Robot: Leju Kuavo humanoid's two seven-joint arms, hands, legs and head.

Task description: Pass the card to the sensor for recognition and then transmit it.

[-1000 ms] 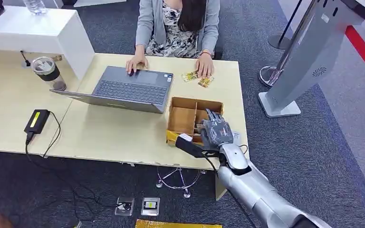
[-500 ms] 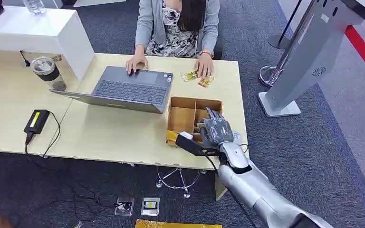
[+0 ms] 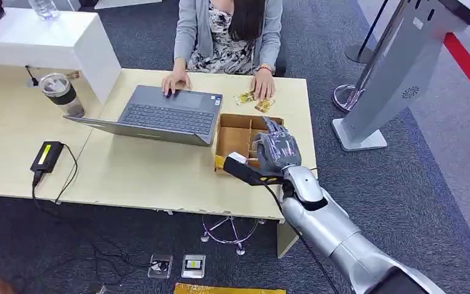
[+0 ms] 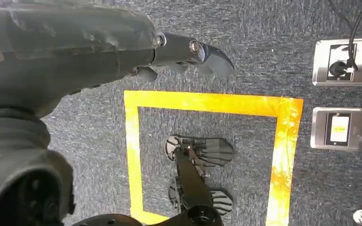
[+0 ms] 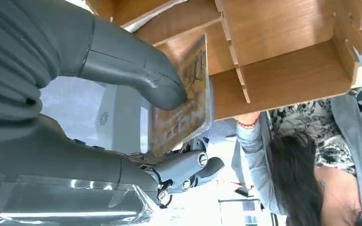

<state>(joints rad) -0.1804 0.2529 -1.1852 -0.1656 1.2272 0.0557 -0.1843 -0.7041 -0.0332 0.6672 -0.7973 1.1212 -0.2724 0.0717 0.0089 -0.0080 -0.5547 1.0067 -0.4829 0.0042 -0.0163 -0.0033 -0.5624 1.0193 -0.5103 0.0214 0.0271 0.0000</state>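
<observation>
My right hand (image 3: pixel 276 150) hovers over the right side of the brown divided card box (image 3: pixel 235 138) on the table. In the right wrist view the thumb (image 5: pixel 136 66) and fingers pinch a brownish patterned card (image 5: pixel 185 102), lifted just above the box's wooden compartments (image 5: pixel 287 61). The tall grey sensor stand (image 3: pixel 398 73) rises on the floor to the right of the table. My left hand (image 4: pixel 188 49) hangs over the carpet and holds nothing.
A person sits behind the table, hands on a laptop (image 3: pixel 165 113) and by two loose cards (image 3: pixel 254 101). A cup (image 3: pixel 61 92) and a black power adapter (image 3: pixel 47 156) lie to the left. Yellow floor tape (image 4: pixel 207 103) and floor sockets (image 4: pixel 341 61) lie below.
My right hand has risen and moved slightly away from the table's front edge over the box, lifting the card with it.
</observation>
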